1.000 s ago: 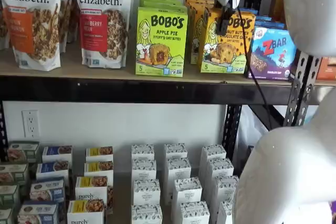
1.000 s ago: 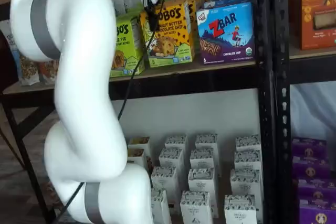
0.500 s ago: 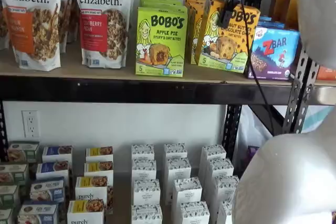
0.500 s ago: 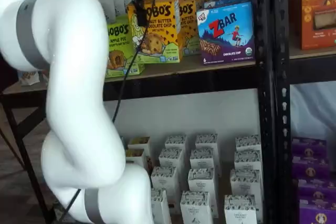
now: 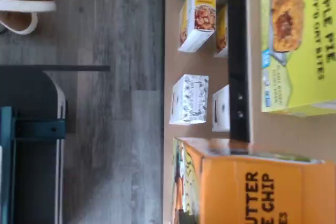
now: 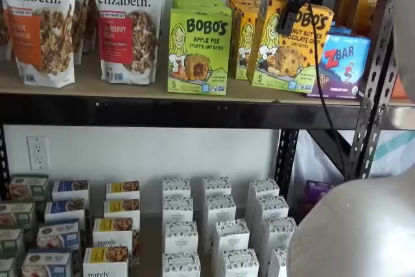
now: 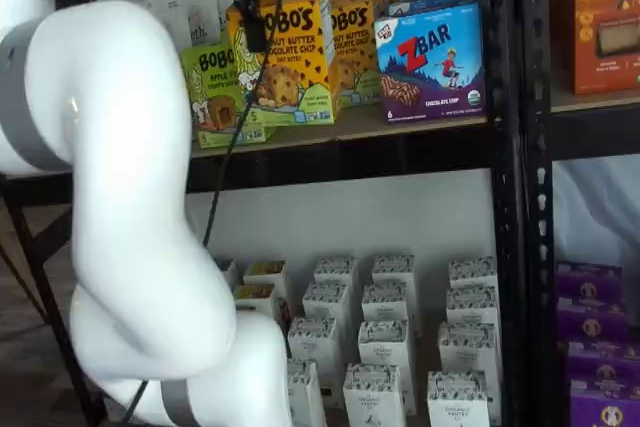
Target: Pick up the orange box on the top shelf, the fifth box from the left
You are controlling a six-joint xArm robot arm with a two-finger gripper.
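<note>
The orange box (image 6: pixel 290 48), a yellow-orange Bobo's Peanut Butter Chocolate Chip box, hangs tilted just above and in front of the top shelf (image 6: pixel 130 87). It shows in both shelf views (image 7: pixel 287 59) and large in the wrist view (image 5: pixel 252 187). My gripper (image 6: pixel 290 12) comes down from above and is shut on the box's upper part; one black finger (image 7: pixel 253 29) lies across its front face. The shelf's board (image 7: pixel 420 119) and black front rail (image 5: pixel 237 51) show beside it.
A lime-green Bobo's Apple Pie box (image 6: pixel 198 50) stands left of the held box, a ZBar box (image 6: pixel 338 63) right of it, more orange boxes (image 6: pixel 242 30) behind. Granola bags (image 6: pixel 126 24) stand further left. Black uprights (image 6: pixel 369 115) and small white boxes (image 6: pixel 217 225) are below.
The orange box has come off the shelf row: it moved up and out toward the front with my gripper on it, and now hangs tilted clear of the ZBar box.
</note>
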